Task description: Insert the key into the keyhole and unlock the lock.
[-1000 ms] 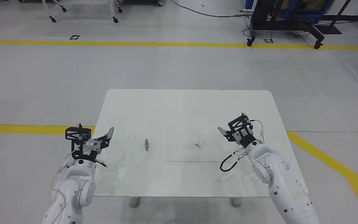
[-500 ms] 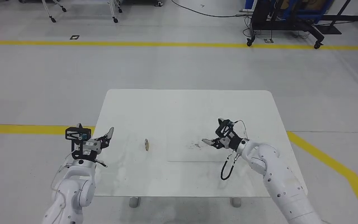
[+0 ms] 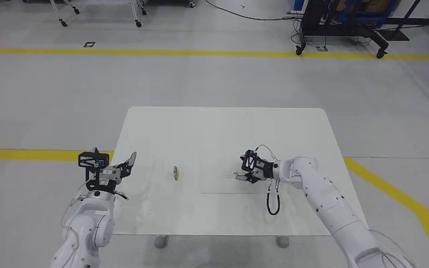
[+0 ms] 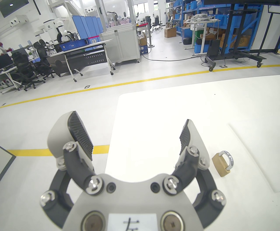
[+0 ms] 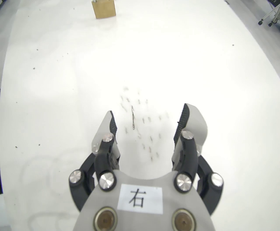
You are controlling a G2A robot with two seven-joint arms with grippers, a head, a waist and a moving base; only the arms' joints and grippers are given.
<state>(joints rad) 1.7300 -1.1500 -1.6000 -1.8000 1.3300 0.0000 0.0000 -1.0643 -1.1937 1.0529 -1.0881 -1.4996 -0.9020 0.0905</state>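
Observation:
A small brass padlock [image 3: 175, 173] with a silver shackle lies on the white table [image 3: 221, 130], left of centre; it also shows as the padlock [image 4: 223, 163] and, farther off, the padlock [image 5: 104, 9]. A thin key [image 5: 133, 118] lies flat among scuff marks, seen edge-on; from above the key [image 3: 238, 176] is a faint mark. My right gripper [image 3: 242, 173] is open just over it, the key lying a little ahead of and between the fingertips [image 5: 146, 119]. My left gripper [image 3: 127, 164] is open at the table's left edge, empty, with the padlock off to its side [image 4: 135, 135].
A thin raised white mat [image 3: 234, 181] covers part of the table. Scuff marks [image 5: 144, 122] dot the surface round the key. A black cable [image 3: 271, 199] loops from the right wrist. Yellow floor tape [image 3: 40, 154] runs past both table sides.
My right arm has swung in from the table's right side toward the centre and lowered its open gripper over the key. The left arm and the padlock have stayed put.

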